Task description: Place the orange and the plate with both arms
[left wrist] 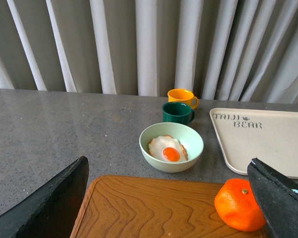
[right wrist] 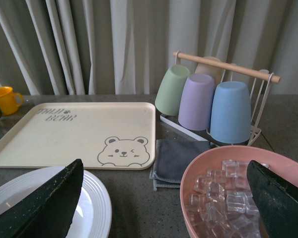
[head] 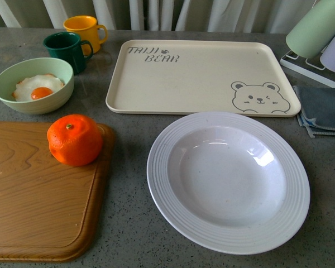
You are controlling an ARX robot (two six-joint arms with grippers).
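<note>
The orange (head: 75,139) rests on the far right corner of a wooden cutting board (head: 28,201). The white ridged plate (head: 228,178) lies on the grey table to its right, in front of the cream bear tray (head: 178,78). Neither arm appears in the front view. In the left wrist view my left gripper (left wrist: 174,208) is open above the board, with the orange (left wrist: 238,206) just inside one black finger (left wrist: 280,198). In the right wrist view my right gripper (right wrist: 164,208) is open, its fingers wide apart; the plate's rim (right wrist: 97,198) shows beside one finger.
A pale green bowl (head: 33,85) with a fried egg sits behind the board, with a green mug (head: 67,50) and a yellow mug (head: 85,30) further back. A grey cloth (head: 324,109) and a cup rack (right wrist: 213,99) stand at the right. A pink bowl of ice cubes (right wrist: 228,193) is near my right gripper.
</note>
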